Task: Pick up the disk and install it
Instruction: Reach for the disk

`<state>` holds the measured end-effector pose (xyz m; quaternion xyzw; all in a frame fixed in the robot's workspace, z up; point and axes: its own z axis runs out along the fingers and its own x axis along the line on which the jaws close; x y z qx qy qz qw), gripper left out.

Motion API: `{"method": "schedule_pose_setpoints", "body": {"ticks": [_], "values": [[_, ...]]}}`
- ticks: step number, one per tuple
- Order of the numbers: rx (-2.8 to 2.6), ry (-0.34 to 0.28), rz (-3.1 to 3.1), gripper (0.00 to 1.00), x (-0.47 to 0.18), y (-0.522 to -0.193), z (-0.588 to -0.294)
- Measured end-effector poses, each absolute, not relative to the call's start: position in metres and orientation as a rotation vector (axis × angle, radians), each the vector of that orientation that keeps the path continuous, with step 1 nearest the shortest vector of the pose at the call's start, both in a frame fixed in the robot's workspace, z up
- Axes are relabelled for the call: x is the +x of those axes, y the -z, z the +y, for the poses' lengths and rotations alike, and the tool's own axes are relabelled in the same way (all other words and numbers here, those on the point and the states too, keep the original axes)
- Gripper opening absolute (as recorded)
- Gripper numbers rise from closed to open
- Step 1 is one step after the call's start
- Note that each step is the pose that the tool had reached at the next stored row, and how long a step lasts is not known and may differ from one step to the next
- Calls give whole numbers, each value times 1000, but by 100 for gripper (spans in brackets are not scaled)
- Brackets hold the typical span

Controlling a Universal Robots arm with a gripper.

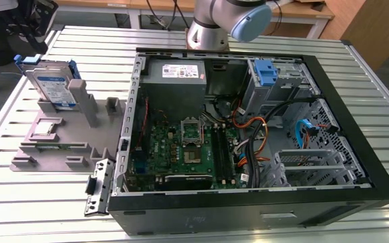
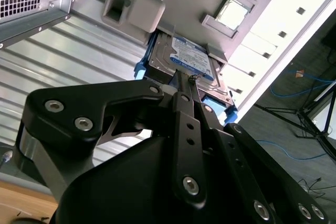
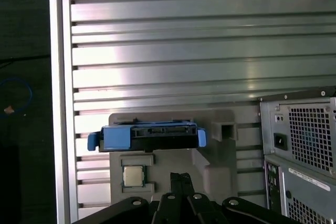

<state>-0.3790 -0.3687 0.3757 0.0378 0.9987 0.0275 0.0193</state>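
While the claw (image 2: 185, 78) hangs closed and empty, short of the disk (image 2: 184, 56), the pick-up step is in hand; gripping calls for jaws parted across the blue rails. The disk stands on edge in a grey holder (image 1: 73, 139) on the surface (image 1: 18, 202), top free, a post close beside; the open computer case (image 1: 262, 202) lies beyond.

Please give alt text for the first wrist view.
The blue-framed disk stands on edge in a grey holder on a ribbed metal table. The black end effector hovers near it, not touching. A computer case stands beside the holder.
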Motion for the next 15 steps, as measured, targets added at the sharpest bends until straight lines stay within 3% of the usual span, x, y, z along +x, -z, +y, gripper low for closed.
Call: {"method": "schedule_pose_setpoints", "body": {"ticks": [15], "values": [[117,-85,3100,10,-393,-359,-346]]}}
